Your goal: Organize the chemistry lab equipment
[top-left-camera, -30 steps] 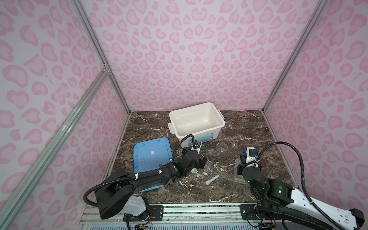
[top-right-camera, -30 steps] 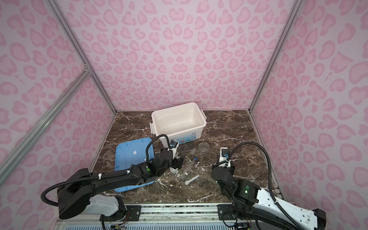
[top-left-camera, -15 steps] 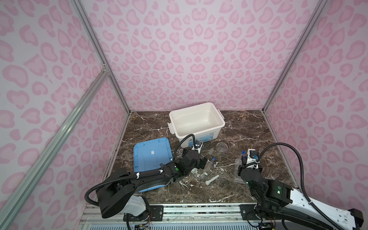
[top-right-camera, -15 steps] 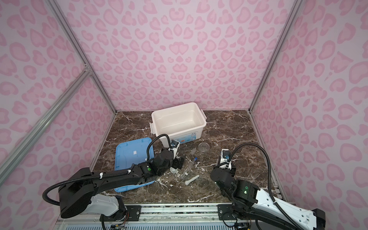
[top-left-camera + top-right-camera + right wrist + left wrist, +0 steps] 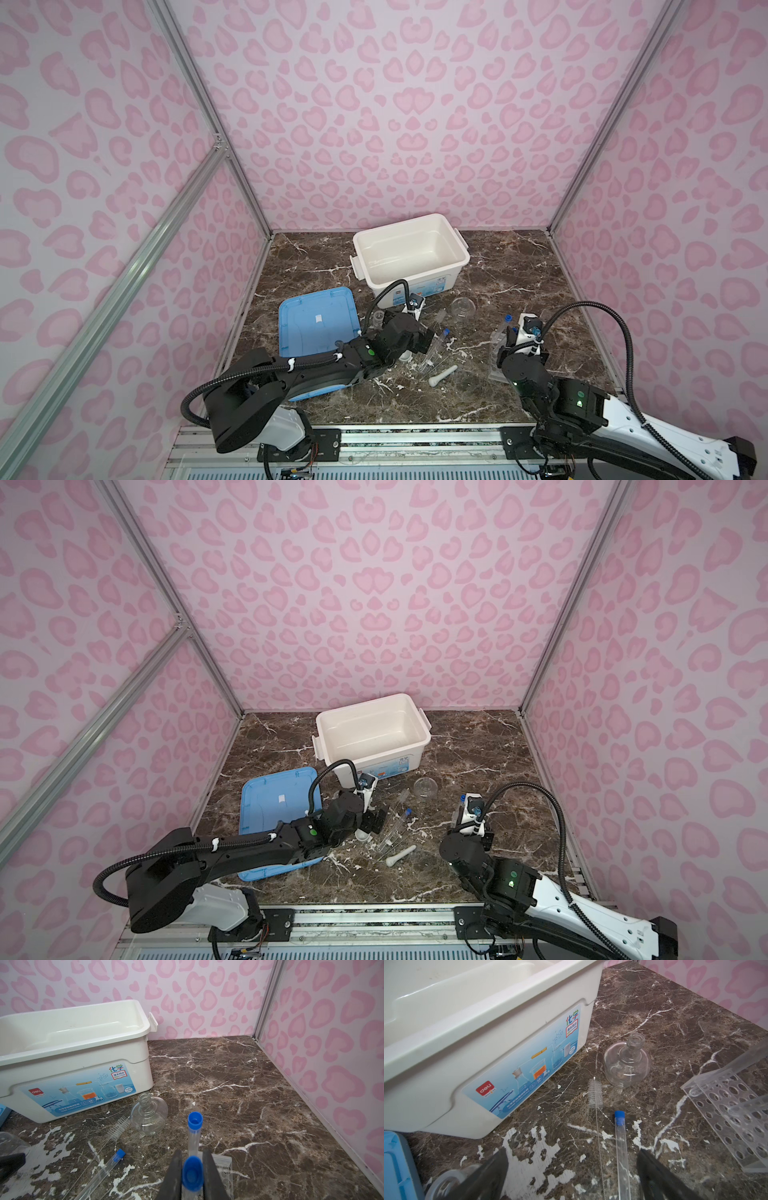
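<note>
because the right pincer (image 5: 192, 1153) is clamped on a blue-capped held tube (image 5: 192, 1175), cap up, right above the clear rack (image 5: 225, 1164) on the counter (image 5: 519, 266), i'd judge it is kept upright so its round end can slip into a hole. 1 standing tube (image 5: 195, 1124) leans in the rack just behind it, which suits that reading. the left pincer (image 5: 571, 1155) hangs low with its jaws wide apart, straddling a lying tube (image 5: 620, 1147); that spread looks meant to take the tube across its body. a thin brush (image 5: 595, 1093) lies just beside that tube, close enough to get pinched along with it. the white bin (image 5: 488, 1028) sits open, its blue lid (image 5: 318, 320) flat beside it, presumably to receive things. a glass flask (image 5: 627, 1064) and the pestle (image 5: 442, 374) wait loose between the arms.
</note>
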Available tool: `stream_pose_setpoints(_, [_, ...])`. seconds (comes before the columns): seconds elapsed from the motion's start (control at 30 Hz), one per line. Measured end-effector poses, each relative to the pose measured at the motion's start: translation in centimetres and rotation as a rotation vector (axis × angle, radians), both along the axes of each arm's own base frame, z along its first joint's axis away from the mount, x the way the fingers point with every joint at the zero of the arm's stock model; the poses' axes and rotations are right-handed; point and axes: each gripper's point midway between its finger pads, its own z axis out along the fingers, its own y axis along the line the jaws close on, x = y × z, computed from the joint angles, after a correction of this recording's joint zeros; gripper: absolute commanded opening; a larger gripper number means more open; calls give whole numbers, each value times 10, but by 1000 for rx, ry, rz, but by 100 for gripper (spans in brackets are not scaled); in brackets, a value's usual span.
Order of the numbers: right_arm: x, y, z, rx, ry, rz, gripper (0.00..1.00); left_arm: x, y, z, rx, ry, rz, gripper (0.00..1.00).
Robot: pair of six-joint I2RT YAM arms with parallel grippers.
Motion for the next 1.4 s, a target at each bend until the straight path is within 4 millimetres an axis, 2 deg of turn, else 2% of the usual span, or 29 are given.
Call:
stream_pose_setpoints(0.63, [2, -1, -3, 4, -21, -20, 11, 0, -5, -1, -7, 12, -14, 98])
stream_pose_setpoints(1.4, [1, -3, -18, -21, -2, -18, 11, -1, -11, -3, -10, 25, -32, 98])
